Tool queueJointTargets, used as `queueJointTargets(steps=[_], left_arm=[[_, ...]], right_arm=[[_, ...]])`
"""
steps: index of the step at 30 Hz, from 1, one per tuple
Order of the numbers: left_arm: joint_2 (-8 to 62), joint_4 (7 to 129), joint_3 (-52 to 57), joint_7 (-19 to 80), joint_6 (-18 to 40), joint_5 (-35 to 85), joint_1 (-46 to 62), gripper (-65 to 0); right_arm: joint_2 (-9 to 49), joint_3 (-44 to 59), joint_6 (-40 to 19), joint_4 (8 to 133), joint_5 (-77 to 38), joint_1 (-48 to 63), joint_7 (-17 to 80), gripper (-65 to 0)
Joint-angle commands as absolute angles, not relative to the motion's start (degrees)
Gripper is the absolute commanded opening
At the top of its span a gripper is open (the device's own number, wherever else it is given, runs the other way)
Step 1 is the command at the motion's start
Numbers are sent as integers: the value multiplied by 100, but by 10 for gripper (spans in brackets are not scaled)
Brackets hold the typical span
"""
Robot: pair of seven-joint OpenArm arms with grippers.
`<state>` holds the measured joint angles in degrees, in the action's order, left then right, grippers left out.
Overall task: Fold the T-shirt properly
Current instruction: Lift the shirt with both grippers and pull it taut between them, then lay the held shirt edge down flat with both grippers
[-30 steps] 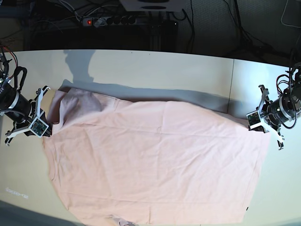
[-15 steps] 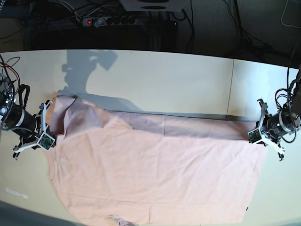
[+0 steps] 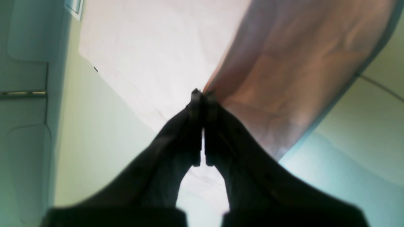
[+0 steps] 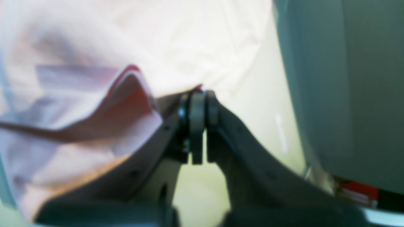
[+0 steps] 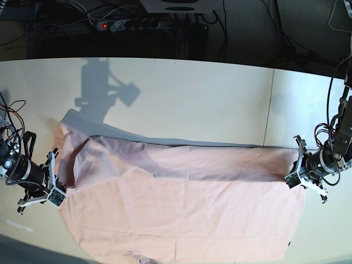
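- Left wrist view: the left tool (image 3: 202, 93) has its jaws pressed together on an edge of the T-shirt (image 3: 151, 56); to one side of the pinch the cloth is pale and bright, to the other a darker, shaded fold rises from the pale tabletop (image 3: 94, 132); the picture is soft, so how much cloth sits inside the pinch cannot be told.
- Right wrist view: the right tool (image 4: 199, 94) is likewise clamped on a pink edge of the T-shirt (image 4: 189, 37); a loose flap hangs beside the jaws, its inner side a deeper red-pink; this picture is blurred too.
- Base view: the T-shirt (image 5: 187, 220) lies spread across the near half of the tabletop (image 5: 192, 99), reaching the near edge; its far edge is raised and doubled towards the near side, stretched between the right tool (image 5: 55, 195) near the tabletop's left edge and the left tool (image 5: 290, 179) near the right edge; a power strip (image 5: 126, 24) lies beyond the far edge.
- Risk, as a judgement: both grips look to be on the very edge, so a pull could slip one corner free and drop the fold; if one arm leads the other, the fold line would likely land skewed; the sleeve bunched by the right tool may get trapped in a crease under the folded layer.
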<state>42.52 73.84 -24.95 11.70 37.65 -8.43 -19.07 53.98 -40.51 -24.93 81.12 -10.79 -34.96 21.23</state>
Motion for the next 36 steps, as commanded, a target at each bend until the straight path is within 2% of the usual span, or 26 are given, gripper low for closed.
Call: queueJointTargets(steps=[1,6,15,20,27,28,32,33,35,36], left_arm=[[4348,7371,-2528,1028,3822,-891,-2095,-650],[4348,6941,-2958,674,3819,-1208,-2456,-650],[4250,6270,-3159,351,3815,-1225,-3004,-650],[4191,6217,-3159,276,3798,-1229,-3035,-650],[4189,6217,-3159,272,3649,-1223,-3033,-650],[4189,6217,-3159,263,3647,-1223,-3033,-630],[4191,6215,-3159,274,3393,-1133,-3033,-404],[4191,6211,-3159,305,3262,-1044,-3033,-358],[4191,6213,-3159,464,2995,-744,-3035,-325],[4191,6213,-3159,567,2888,-543,-3035,-325]], right_arm=[[5393,-3979,-2969,8034,-1050,-3739,2062,-650],[4895,-3986,-3033,7570,-1050,-4060,2080,-650],[4469,-4530,-3074,6849,-954,-4641,2069,-650],[4139,-4910,-3070,6412,-873,-4923,2051,-650],[3798,-4921,-3068,6053,-749,-4980,2029,-650],[3795,-4921,-3068,6045,-749,-4980,2005,-650],[3809,-4919,-3065,6045,-746,-4984,1925,-650],[3809,-4919,-3063,6045,-749,-4984,1920,-600],[3811,-4919,-3020,6045,-781,-4984,1900,-335],[3809,-4912,-2993,6036,-801,-4984,1855,-232]])
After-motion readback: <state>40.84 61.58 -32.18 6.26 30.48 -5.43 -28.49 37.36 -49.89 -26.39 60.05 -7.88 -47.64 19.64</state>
